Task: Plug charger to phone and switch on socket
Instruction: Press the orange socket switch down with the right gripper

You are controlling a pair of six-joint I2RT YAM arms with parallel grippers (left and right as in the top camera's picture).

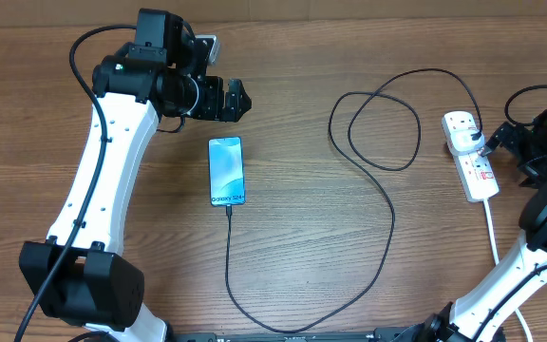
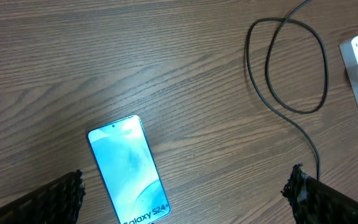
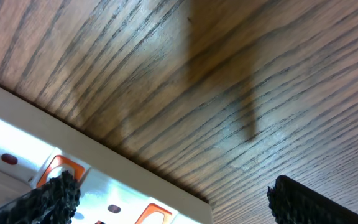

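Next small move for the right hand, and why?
Probably lower the open right hand onto the red-marked switch on the white plastic power strip: the thin black cable already looks plugged into the slim blue-screened phone and the strip.

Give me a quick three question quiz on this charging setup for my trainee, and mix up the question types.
1. True or false: the charger cable's tip meets the bottom edge of the phone.
2. Which pincer is by the socket? A: left. B: right.
3. Fill in: the phone's screen reads "Galaxy ___".

Key
1. True.
2. B: the right pincer, open, with the strip's switches under it.
3. S24+.
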